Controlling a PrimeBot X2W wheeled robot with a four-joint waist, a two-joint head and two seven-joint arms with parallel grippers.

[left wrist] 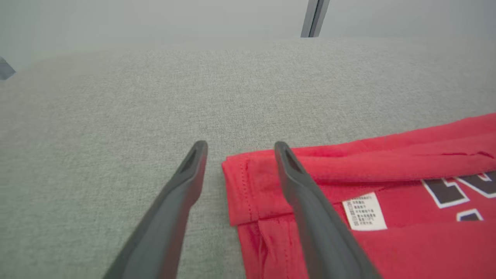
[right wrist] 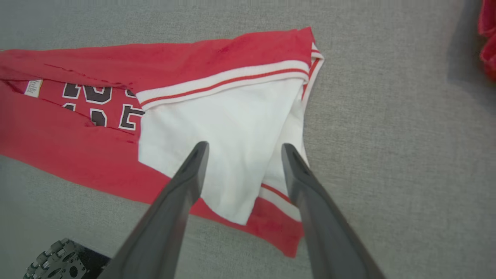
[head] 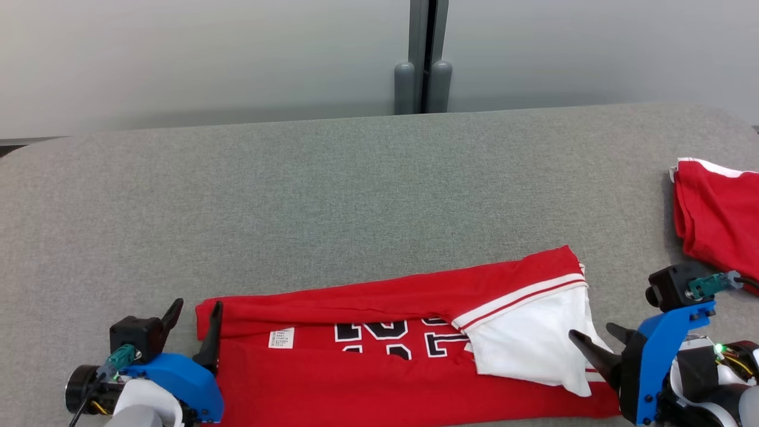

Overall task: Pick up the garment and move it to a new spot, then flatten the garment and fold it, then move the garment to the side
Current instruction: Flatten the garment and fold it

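A grey, felt-like tabletop point(head: 356, 190) spreads across the whole width, its far edge gently curved and its far corners rounded; behind it stands a pale grey wall point(head: 207, 53), smooth and matte; a dark upright post point(head: 428, 53) splits the wall just right of centre; two rounded grey caps point(head: 405, 86) flank its foot, just behind the tabletop's far edge; the light is soft and even, with a dim band along the wall's base.
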